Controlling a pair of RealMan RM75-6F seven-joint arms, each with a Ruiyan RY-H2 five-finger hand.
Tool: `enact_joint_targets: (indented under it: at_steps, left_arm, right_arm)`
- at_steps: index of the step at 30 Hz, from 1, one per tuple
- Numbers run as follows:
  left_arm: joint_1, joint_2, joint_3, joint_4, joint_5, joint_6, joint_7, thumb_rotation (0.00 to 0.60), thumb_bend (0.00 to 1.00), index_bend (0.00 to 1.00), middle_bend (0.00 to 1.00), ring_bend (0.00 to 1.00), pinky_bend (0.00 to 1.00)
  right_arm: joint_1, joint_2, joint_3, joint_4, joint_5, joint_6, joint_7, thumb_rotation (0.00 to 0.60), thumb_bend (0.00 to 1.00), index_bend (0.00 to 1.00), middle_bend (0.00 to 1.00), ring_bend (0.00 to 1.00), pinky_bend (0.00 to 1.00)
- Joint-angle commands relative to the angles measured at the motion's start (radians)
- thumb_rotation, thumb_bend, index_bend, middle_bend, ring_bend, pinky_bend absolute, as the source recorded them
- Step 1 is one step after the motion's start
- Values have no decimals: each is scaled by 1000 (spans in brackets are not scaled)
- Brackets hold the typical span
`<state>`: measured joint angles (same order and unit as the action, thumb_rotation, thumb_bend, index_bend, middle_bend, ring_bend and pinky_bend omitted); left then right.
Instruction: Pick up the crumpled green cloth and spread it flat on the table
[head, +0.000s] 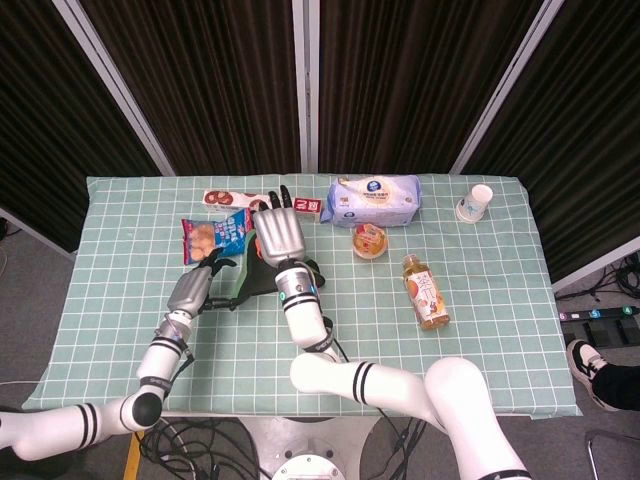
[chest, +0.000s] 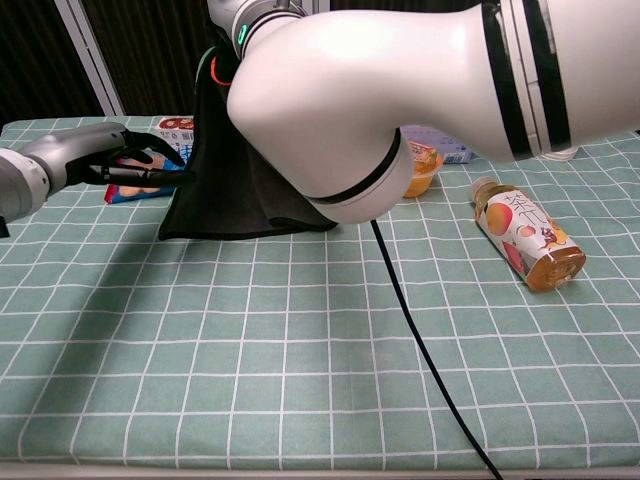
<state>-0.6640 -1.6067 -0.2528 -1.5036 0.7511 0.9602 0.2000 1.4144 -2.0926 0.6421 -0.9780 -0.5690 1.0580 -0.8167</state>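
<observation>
The dark green cloth (head: 256, 277) (chest: 232, 180) hangs from its top edge, which my right hand (head: 281, 234) grips above the table's middle; its lower hem brushes the checked tablecloth (head: 480, 340). In the chest view the right forearm (chest: 400, 100) fills the upper frame and hides the grip. My left hand (head: 199, 288) (chest: 100, 165) reaches in from the left, and its fingertips (chest: 180, 172) meet the cloth's left edge. Whether they pinch the edge does not show.
A blue snack bag (head: 215, 235) (chest: 128, 186) lies just behind the left hand. A juice bottle (head: 425, 292) (chest: 525, 235) lies on its side at the right. A pudding cup (head: 368, 241), a white-and-blue bag (head: 375, 198) and a paper cup (head: 478, 200) stand at the back.
</observation>
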Motion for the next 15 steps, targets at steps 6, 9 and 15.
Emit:
enact_joint_targets:
  at_steps: [6, 9, 15]
  left_arm:
    - [-37, -100, -31, 109, -103, 48, 55, 411, 35, 297, 131, 118, 219]
    - [-24, -105, -41, 126, -89, 54, 22, 456, 76, 371, 143, 131, 221]
    - [16, -108, -55, 132, -31, 90, -58, 472, 190, 520, 237, 168, 234]
  right_arm:
    - [-33, 31, -6, -81, 2, 13, 23, 600, 537, 782, 339, 125, 13]
    - [-54, 57, -10, -129, 1, 20, 32, 600, 537, 780, 340, 126, 13]
    - [-95, 111, -23, -203, 18, 20, 39, 600, 537, 777, 339, 126, 13]
